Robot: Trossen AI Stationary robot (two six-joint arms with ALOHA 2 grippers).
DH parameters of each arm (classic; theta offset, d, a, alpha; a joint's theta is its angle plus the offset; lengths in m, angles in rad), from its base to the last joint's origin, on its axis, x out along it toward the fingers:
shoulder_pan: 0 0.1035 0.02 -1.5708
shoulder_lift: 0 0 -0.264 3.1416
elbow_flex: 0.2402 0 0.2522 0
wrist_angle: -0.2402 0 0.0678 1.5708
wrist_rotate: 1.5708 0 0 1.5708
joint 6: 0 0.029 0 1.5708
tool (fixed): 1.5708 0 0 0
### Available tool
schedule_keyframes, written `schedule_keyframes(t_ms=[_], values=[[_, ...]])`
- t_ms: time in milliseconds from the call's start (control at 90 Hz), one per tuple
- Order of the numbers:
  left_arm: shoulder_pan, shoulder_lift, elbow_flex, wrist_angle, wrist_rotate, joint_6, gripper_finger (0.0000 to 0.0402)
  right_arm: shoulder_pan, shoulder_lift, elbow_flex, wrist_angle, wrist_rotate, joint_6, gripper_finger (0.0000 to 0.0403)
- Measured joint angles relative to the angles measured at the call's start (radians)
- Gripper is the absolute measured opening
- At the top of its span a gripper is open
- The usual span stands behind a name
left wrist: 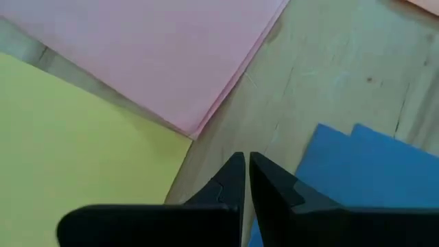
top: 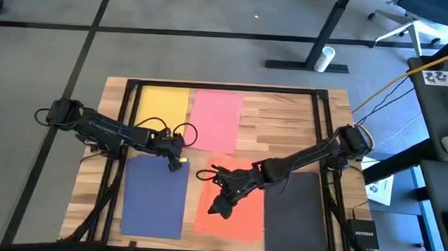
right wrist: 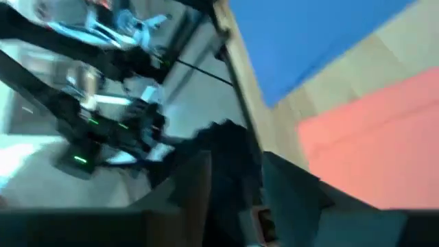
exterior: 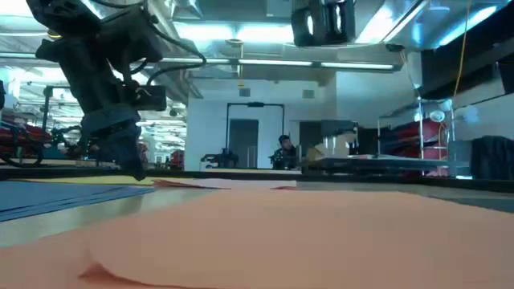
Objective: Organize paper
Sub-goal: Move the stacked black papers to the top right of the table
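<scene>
Lying flat on the wooden table (top: 284,128), the sheets look thin, light and limp — I judge a corner or a free edge is the only place to take hold. Nearest are the navy sheet (top: 155,194), the orange sheet (top: 232,198) and the black sheet (top: 294,215). The right gripper (top: 220,208) hangs over the orange sheet's left part; whether its jaws are parted I cannot tell. The left gripper (left wrist: 245,175), jaws pressed together and empty, is at the navy sheet's far right corner. Farther lie the yellow sheet (top: 162,106) and pink sheet (top: 215,119).
</scene>
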Motion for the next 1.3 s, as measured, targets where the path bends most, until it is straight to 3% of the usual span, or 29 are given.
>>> schedule_keyframes(t_ms=[111, 378, 589, 744, 900, 1300], values=[[0.0, 0.0, 0.0, -0.004, 0.0, -0.001, 0.0008, 0.032, -0.006, 0.018, -0.144, 0.005, -0.03, 0.0012], [0.0, 0.0, 0.0, -0.005, 0.0, -0.001, 0.0008, 0.148, -0.017, 0.14, -0.801, 0.106, 0.048, 0.0003], [0.0, 0.0, 0.0, -0.004, 0.0, -0.001, 0.0008, 0.282, -0.027, 0.139, -1.086, 0.146, 0.305, 0.0], [0.0, 0.0, 0.0, -0.004, -0.001, -0.001, 0.0008, 0.37, -0.028, 0.095, -1.11, 0.141, 0.51, 0.0], [0.0, 0.0, 0.0, -0.003, 0.0, -0.001, 0.0008, 0.429, -0.027, -0.001, -1.015, 0.138, 0.681, 0.0], [-0.004, 0.0, 0.0, -0.004, 0.0, -0.01, 0.0008, 0.438, -0.03, -0.265, -0.76, 0.13, 0.764, 0.0]])
